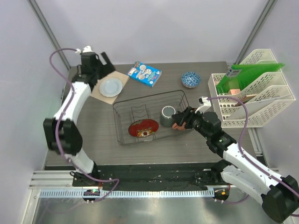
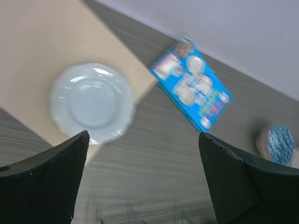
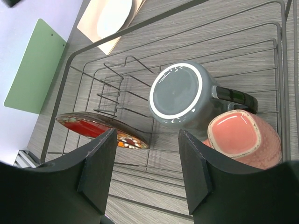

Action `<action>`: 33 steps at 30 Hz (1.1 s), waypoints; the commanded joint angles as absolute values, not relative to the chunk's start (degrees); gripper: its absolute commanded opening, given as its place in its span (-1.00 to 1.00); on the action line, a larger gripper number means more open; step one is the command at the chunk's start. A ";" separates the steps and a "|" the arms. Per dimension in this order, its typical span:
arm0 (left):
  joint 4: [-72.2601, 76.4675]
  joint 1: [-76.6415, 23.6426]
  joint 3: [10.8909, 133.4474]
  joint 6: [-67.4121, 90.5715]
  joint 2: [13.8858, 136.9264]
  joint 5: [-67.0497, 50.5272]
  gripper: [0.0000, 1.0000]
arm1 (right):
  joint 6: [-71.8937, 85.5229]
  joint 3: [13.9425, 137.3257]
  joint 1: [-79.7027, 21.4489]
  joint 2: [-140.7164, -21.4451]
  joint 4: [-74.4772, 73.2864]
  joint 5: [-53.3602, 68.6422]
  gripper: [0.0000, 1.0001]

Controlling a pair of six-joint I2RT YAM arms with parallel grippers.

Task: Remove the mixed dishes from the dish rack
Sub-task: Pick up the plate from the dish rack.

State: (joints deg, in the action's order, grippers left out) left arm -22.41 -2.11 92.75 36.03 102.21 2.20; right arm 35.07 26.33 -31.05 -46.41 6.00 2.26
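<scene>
Right gripper (image 3: 147, 140) hangs over the rack (image 3: 140, 29), jaws spread and empty, where we note the pink mug (image 3: 243, 140) just beside the grey mug (image 3: 180, 95); a careless closing could topple either or snag a wire.

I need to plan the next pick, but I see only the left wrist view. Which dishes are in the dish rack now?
Observer: The dish rack holds a red plate, a dark grey mug and a pinkish mug.
Operator: And where is the right gripper?
Observer: The right gripper hovers open over the rack's right end, beside the pinkish mug, holding nothing.
</scene>
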 commanded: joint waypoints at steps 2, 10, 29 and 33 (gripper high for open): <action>-3.35 -19.23 78.95 14.87 83.59 3.17 1.00 | 34.89 27.33 -31.20 -45.09 9.14 1.06 0.21; 2.20 -39.54 56.97 -9.47 69.01 -2.65 0.99 | 33.75 28.04 -31.20 -42.89 7.29 0.26 0.21; -9.30 -45.88 43.86 -21.01 59.50 6.07 0.97 | 34.28 25.84 -31.29 -39.65 6.34 -1.76 0.21; -11.33 -45.79 42.98 -20.30 57.05 3.96 0.93 | 33.75 25.40 -31.20 -37.10 4.13 -2.72 0.20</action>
State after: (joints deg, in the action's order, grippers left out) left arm -8.99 -45.84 43.53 -19.88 59.44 6.15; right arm 34.57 25.23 -31.05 -40.27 4.45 -0.67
